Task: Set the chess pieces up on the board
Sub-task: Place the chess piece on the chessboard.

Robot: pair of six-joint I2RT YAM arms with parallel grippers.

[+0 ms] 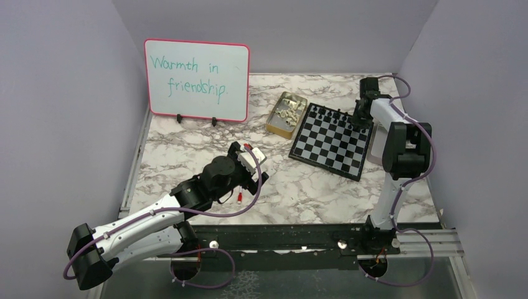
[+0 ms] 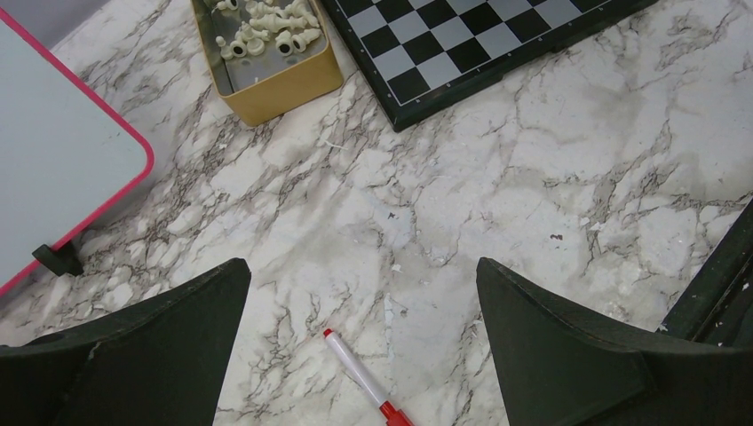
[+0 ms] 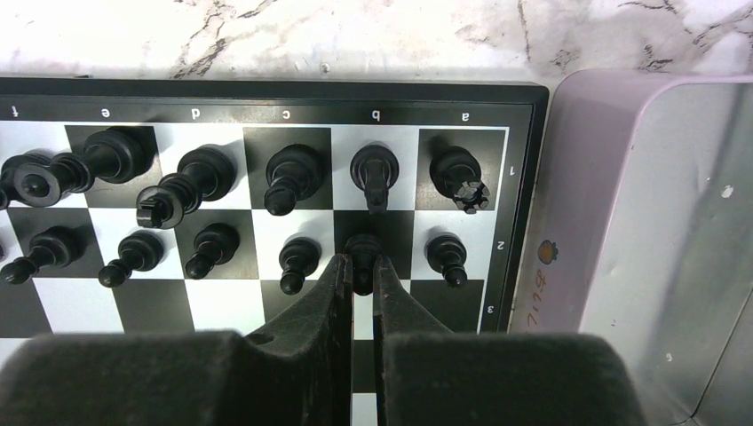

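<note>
Right gripper: my right gripper is pinched on a black pawn standing on b2, jaws nearly together around its stem.
Pawn's neighbours: the a2 and c2 pawns stand just beside it on either flank, and the b1 knight is directly behind. None of them touches my fingers.
Black pieces: in the right wrist view, files a to f carry black pieces on both rows. Several lean, though that may be the lens. Files g and h are out of that view.
Board: the board lies at an angle on the far right of the table. Its near rows show bare checks in the top view.
Cream pieces: all the cream pieces I can see lie heaped in the yellow tin, just beside the board's left corner.
Progress: I judge black nearly done and cream not started, so about half is left.
Left gripper: my left gripper hangs spread wide and holds nothing, above bare marble and a marker.
Edges: a lilac tray sits just beside the board's rim on the a-file side, so I have little sideways room there.
Open room: straight up from b2 looks the safest way out. The marble between the left arm and the tin looks open.
</note>
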